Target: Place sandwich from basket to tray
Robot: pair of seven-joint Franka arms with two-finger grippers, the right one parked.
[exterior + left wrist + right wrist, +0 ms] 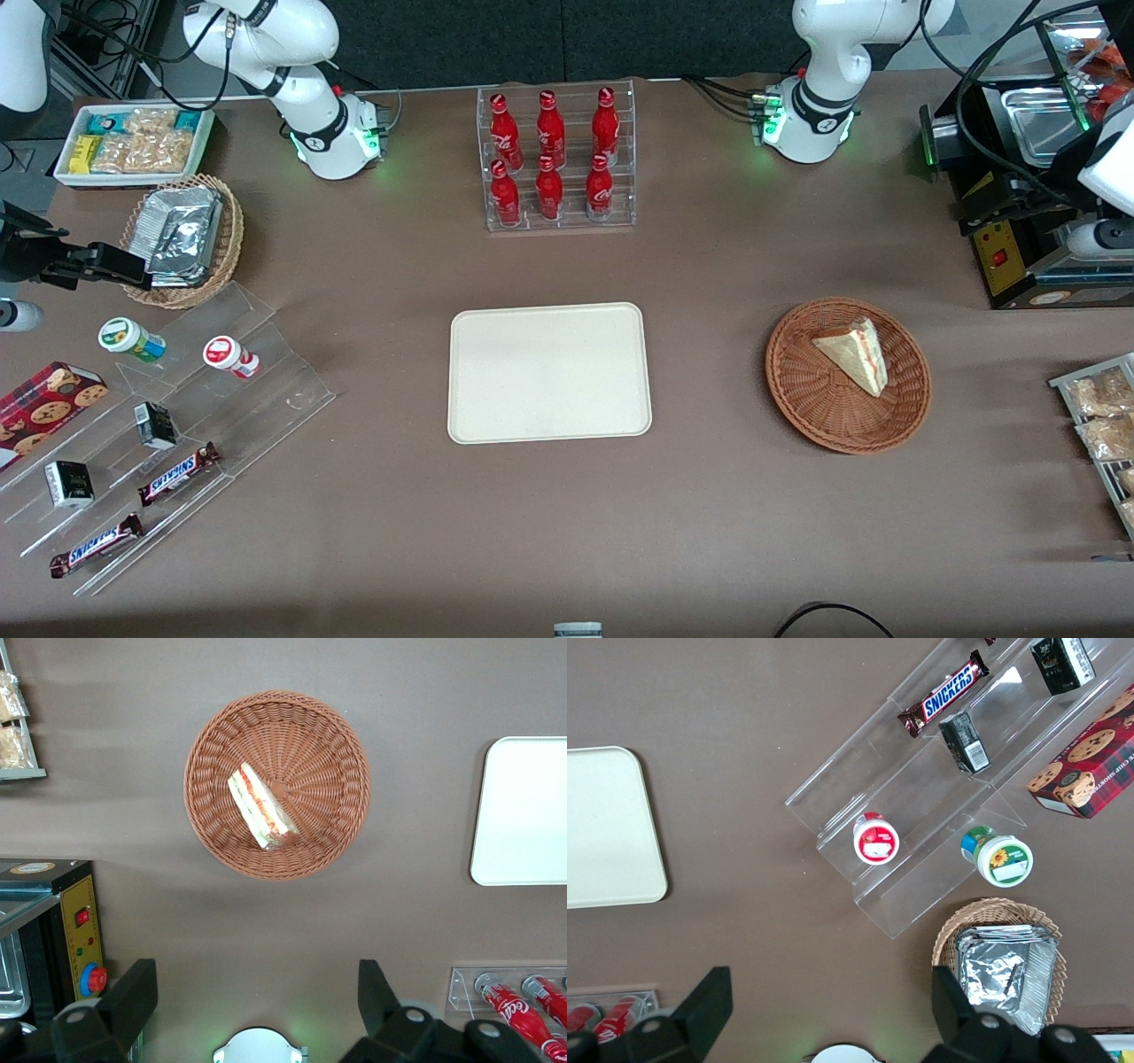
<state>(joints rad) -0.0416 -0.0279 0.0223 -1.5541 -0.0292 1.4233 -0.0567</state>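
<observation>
The tray (549, 372) lies mid-table, flat on the brown table (709, 514), its surface bare. Beside it, toward the working arm's end, the basket (819, 421) holds the sandwich (855, 354), apparently resting on its side. The gripper (257, 1001) hangs well above the basket with its fingers (131, 992) spread wide, gripping nothing.

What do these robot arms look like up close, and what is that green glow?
The arms are glossy white and rounded, with black rings at the joints and green lights glowing at their bases; black cables trail from them. The working arm's gripper, high above the basket, has two black wedge-shaped fingers, spread wide apart.
</observation>
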